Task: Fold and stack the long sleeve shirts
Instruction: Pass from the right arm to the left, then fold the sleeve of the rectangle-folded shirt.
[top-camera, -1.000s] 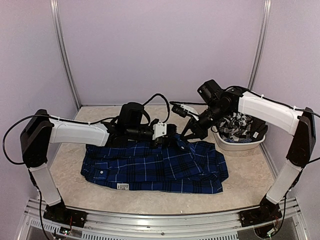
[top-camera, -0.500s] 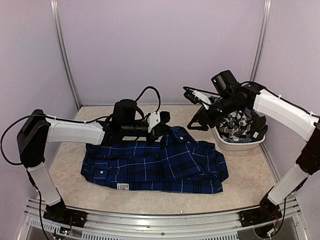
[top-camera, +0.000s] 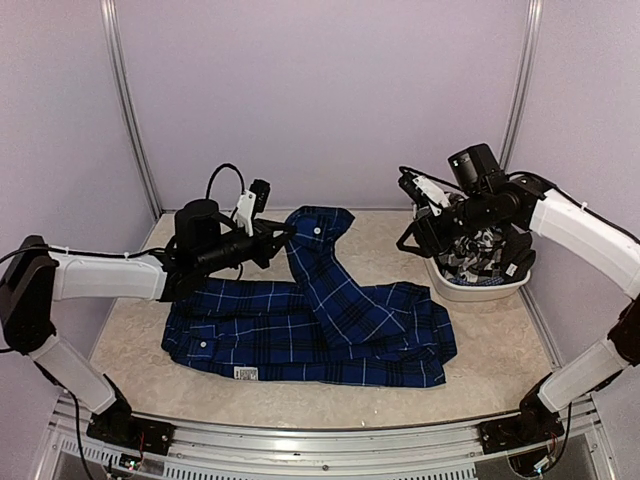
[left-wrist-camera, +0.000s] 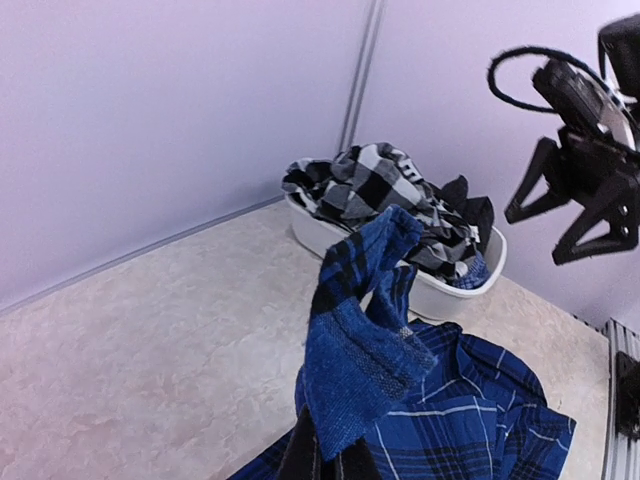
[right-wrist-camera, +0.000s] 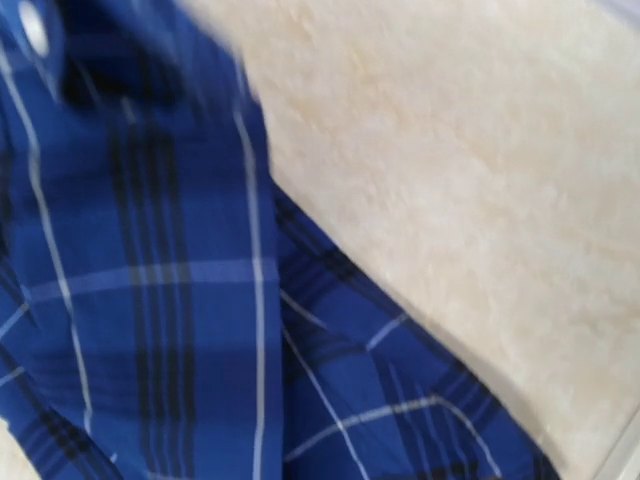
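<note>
two shirts: blue one spread on the table, checked one in the bin; only the blue one is in work.
table (top-camera: 505, 365): bare marbled top around the cloth, so there is room to lay the fold.
blue shirt (top-camera: 330, 340): body lies flat at front centre, rumpled toward its right end. it should stay put during the fold.
sleeve (top-camera: 320, 262): raised off the body, running up and left from mid-shirt to the left gripper. my read: this is a sleeve fold, and the sleeve goes across onto the body.
left gripper (top-camera: 280, 233): pinched tight on the sleeve end, up above the shirt's back edge near the middle; the cuff flops over the fingers in its wrist view. carry the sleeve just taut, don't yank or the body drags. lay it straight inside the shirt outline and lower onto the cloth before letting go; dropped from height it will bunch.
right gripper (left-wrist-camera: 555, 225): jaws spread, nothing between them, hanging between shirt and bin. could pin the shoulder if the body starts sliding.
bin (top-camera: 480, 292): far right, beside the shirt's right end.
checked shirt (top-camera: 478, 250): heaped in the bin, untouched.
</note>
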